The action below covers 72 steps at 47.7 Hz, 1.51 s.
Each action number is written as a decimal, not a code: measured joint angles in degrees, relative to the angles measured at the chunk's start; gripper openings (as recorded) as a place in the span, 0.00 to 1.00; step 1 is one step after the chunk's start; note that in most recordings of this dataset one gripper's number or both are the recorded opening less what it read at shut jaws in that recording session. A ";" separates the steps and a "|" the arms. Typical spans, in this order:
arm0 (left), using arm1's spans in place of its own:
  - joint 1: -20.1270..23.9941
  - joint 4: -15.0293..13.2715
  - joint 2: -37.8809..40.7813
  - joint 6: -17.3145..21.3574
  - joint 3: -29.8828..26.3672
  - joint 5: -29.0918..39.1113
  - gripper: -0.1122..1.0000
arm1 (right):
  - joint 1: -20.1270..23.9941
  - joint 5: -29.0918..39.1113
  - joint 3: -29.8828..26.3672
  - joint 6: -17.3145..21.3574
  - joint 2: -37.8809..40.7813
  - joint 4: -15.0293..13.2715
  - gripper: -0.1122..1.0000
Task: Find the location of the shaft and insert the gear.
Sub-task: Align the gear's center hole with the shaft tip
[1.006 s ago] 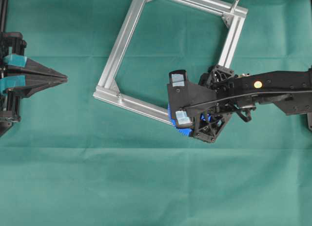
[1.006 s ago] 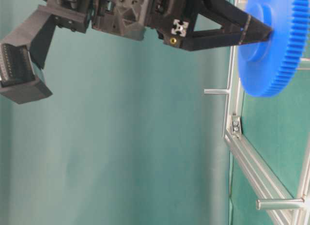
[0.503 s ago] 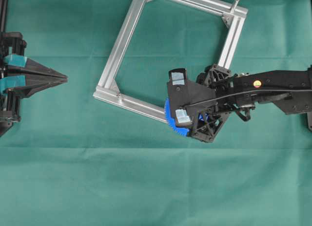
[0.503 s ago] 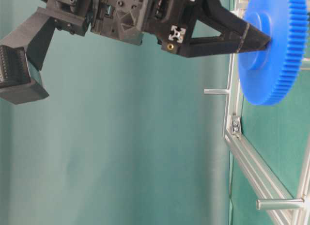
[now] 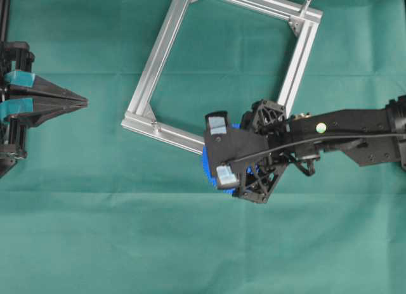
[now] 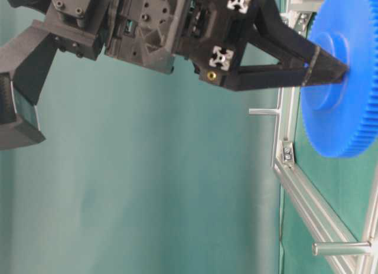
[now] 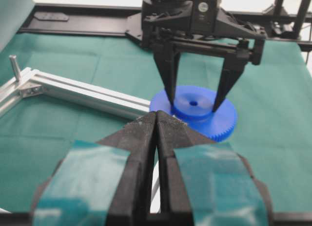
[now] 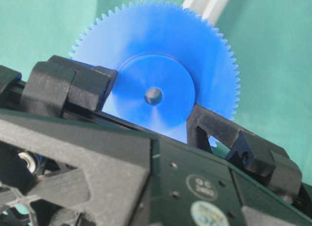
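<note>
While the left gripper (image 5: 79,102) rests at the left edge of the cloth (image 5: 95,243) with its jaws pressed together on nothing, the right gripper (image 7: 194,92) is clamped on the gear (image 7: 195,111), one finger on each side of the raised hub.

The gear lies flat, its face parallel to the cloth, hub and centre hole turned upward toward the gripper, so its axis runs vertical. In the wrist view the small hole sits dead centre in the hub (image 8: 154,95), with the two black fingertips (image 8: 204,120) bracketing it. From above, only a blue sliver of teeth peeks out under the right arm (image 5: 355,126), just beside the near corner of the frame (image 5: 158,59). The rim overlaps the end of the frame's near bar; I cannot tell whether it touches the bar or the cloth.

Thin pegs stand up from the frame. One stands at the far corner (image 5: 307,2), well apart from the gear. In the table-level view a thin peg (image 6: 263,111) juts from the frame just beside the gear's edge, and a thicker one (image 6: 341,248) stands farther along. Which of them carries wire loops is too small to tell.
</note>
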 measured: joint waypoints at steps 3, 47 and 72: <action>0.00 -0.09 0.00 0.00 -0.09 0.00 0.11 | 0.00 -0.09 -0.26 -0.18 0.26 -0.09 0.72; 0.00 -0.09 0.00 0.00 0.00 0.53 0.11 | -5.27 -0.62 -0.70 -0.53 0.79 -5.89 0.72; 0.00 -0.09 0.00 0.00 0.00 0.62 0.11 | -5.01 -0.09 3.34 0.62 -1.67 -6.24 0.72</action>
